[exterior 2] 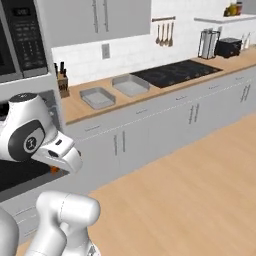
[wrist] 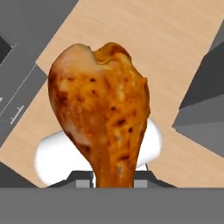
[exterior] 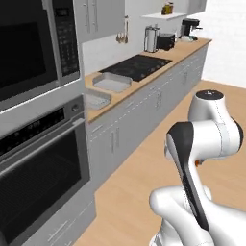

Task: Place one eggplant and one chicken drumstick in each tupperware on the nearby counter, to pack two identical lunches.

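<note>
Right now the gripper is clamped on the thin bone end of a chicken drumstick, which stands up from the fingertips in the hand view with wood floor and grey cabinet fronts behind it. In the right base view a small orange speck shows just under the hand, probably the same drumstick.

Risks, as I judge them:
- The hold is low on the narrow end and the fat meaty end sticks out far. It could pivot or slip between the fingers during a swing.
- The two trays, near tray and far tray, sit on the counter well apart from the hand. That means a long carry, maybe a base drive too, so more chance to drop.
- The oven front stands close beside the arm. A wide swing could knock the drumstick against it.
- The trays are shallow, so a high release could bounce it over the rim.
- Both trays look alike, so it is easy to put two drumsticks in one.

Looks: the drumstick is golden-brown and roasted, with dark char specks, a bulbous top that tapers down to the grip, and a bumpy skin. The trays are grey and rectangular with rounded corners, side by side next to the black stovetop. Both look empty from here. No eggplant that I can make out.
</note>
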### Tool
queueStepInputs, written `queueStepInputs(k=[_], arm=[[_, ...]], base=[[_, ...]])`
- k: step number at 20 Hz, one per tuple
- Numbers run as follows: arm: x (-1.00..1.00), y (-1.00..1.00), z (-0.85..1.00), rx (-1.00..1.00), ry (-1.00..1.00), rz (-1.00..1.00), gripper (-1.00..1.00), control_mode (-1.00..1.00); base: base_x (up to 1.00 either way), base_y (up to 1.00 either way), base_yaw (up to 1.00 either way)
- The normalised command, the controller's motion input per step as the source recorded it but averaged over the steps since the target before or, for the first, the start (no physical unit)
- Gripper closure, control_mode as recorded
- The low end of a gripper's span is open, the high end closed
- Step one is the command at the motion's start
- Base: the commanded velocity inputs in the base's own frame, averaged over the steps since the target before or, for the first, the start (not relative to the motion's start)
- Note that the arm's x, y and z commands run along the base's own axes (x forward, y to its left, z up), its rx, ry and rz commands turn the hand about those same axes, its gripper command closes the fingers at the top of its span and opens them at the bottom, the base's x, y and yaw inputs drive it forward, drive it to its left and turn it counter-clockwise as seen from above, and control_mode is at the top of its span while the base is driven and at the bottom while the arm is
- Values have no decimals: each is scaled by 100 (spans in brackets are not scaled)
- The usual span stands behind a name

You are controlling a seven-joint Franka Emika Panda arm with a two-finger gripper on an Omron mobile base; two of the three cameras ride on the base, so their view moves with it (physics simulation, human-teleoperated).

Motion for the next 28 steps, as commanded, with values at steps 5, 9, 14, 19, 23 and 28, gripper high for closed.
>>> queueStepInputs(k=[5,9,14,19,23,28], arm=[[0,0,0,0,0,0,100,100],[0,0,0,0,0,0,100,100],[0,0,0,0,0,0,100,100],[0,0,0,0,0,0,100,100],[0,0,0,0,0,0,100,100],[0,0,0,0,0,0,100,100]], base=[[100,-49,49],[100,-43,60],[100,-39,67],[100,-52,69],[70,-88,61],[12,-68,25]])
